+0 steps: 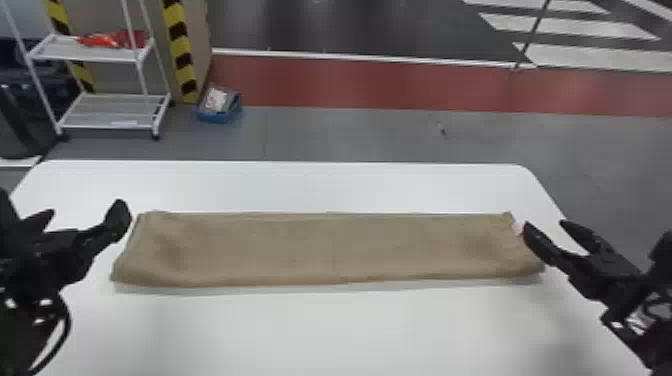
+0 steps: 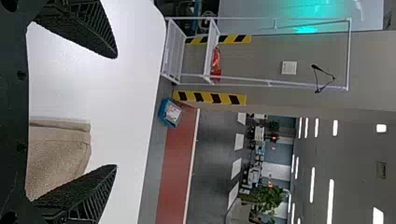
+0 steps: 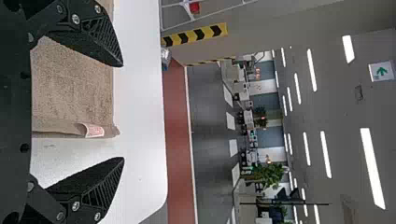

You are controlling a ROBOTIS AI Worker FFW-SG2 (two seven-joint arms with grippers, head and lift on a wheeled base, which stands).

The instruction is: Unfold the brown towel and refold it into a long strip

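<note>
- Towel (image 1: 325, 250) lies lengthwise across the white table (image 1: 325, 327) in the head view, its strip fold seemingly near complete; the next move likely calls for squaring the ends or backing away.
- Left wrist view: left gripper (image 2: 116, 111), fingers apart and clamped on nothing, by a hemmed, coarse-napped brown corner.
- Right wrist view: right gripper (image 3: 123, 112) gapes empty near the opposite end, where a pale tag (image 3: 95, 130) pokes out.

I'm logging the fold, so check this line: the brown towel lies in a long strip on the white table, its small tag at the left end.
Wrong end: the head view shows the small tag at the right end. The brown towel does lie in a long strip on the white table.
</note>
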